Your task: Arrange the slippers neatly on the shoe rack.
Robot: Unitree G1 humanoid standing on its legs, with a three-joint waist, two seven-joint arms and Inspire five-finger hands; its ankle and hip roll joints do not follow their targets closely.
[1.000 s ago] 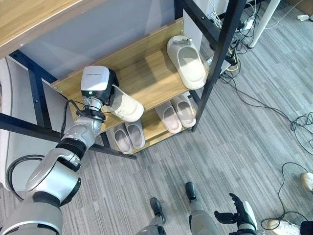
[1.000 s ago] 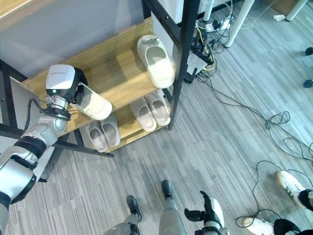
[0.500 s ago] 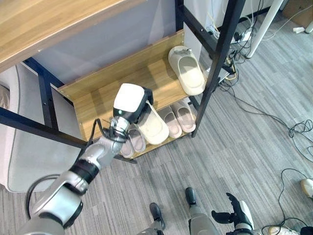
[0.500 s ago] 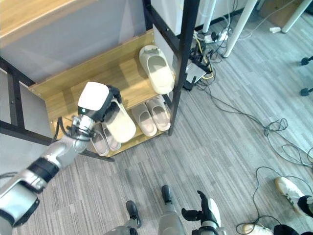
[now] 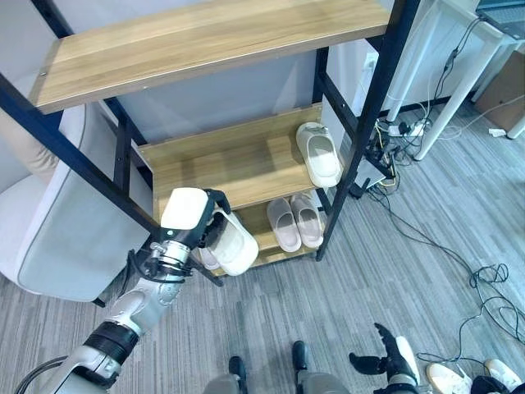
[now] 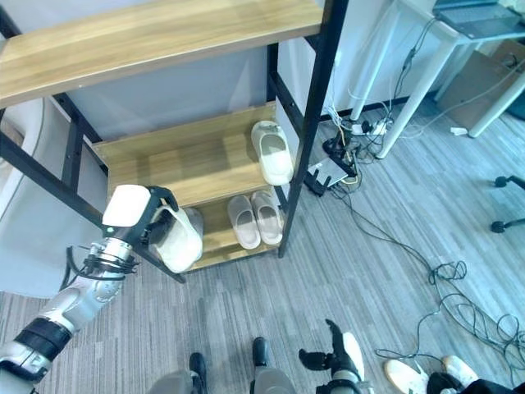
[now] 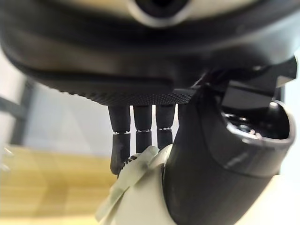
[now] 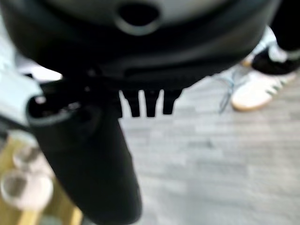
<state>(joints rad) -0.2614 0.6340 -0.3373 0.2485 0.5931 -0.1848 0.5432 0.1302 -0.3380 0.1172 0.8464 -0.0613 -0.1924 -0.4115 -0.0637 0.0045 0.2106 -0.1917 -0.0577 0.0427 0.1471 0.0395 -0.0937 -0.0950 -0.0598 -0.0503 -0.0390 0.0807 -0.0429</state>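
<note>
A black-framed shoe rack (image 5: 246, 156) with wooden shelves stands on grey striped flooring, with one cream slipper (image 5: 320, 153) lying on its middle shelf near the right post and two pairs (image 5: 294, 223) on the bottom shelf. The left hand (image 5: 212, 226) has its fingers (image 7: 140, 136) and thumb curled round another cream slipper (image 5: 235, 247), holding it in the air just in front of the rack's left front corner, so the carrying step looks to be in hand. The next move probably calls for setting it on the middle shelf beside its mate, toe the same way; the right hand (image 6: 340, 358) hangs low over the floor, fingers relaxed and holding nothing.

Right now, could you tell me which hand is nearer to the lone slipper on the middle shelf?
Left. The left hand, holding another slipper, is at the rack's front left; the right hand hangs low over the floor, far from the lone slipper.
</note>
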